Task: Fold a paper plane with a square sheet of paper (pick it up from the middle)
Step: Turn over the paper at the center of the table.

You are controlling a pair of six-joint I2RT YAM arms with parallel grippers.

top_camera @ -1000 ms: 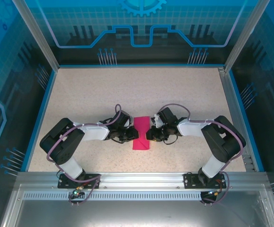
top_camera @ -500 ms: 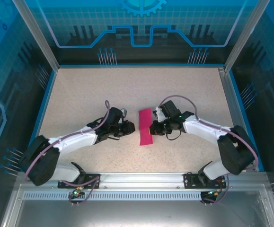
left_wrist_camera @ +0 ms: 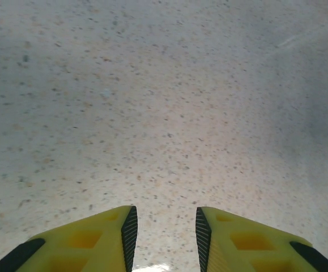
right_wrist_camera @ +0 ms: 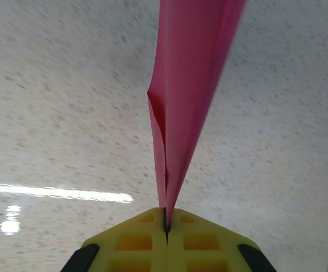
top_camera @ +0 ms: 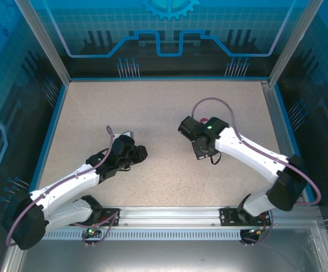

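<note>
Item one – my right gripper (right_wrist_camera: pixel 165 215): yellow fingers (right_wrist_camera: pixel 135 241) pressed flat together, clamped on the near tip of the paper (right_wrist_camera: pixel 186 85), no gap left between the pads

Paper: magenta-pink, folded into layers, narrow where I pinch it and widening away from my fingertips, one fold gaping a little along its left side; the speckled table (right_wrist_camera: pixel 50 113) lies behind it

Item two – my left gripper (left_wrist_camera: pixel 164 222): fingers parted, a clear gap, nothing between them, bare speckled table beneath

Placement, seen from above: left gripper left of the table's centre, my right arm reaching in right of centre, the two well apart
</note>
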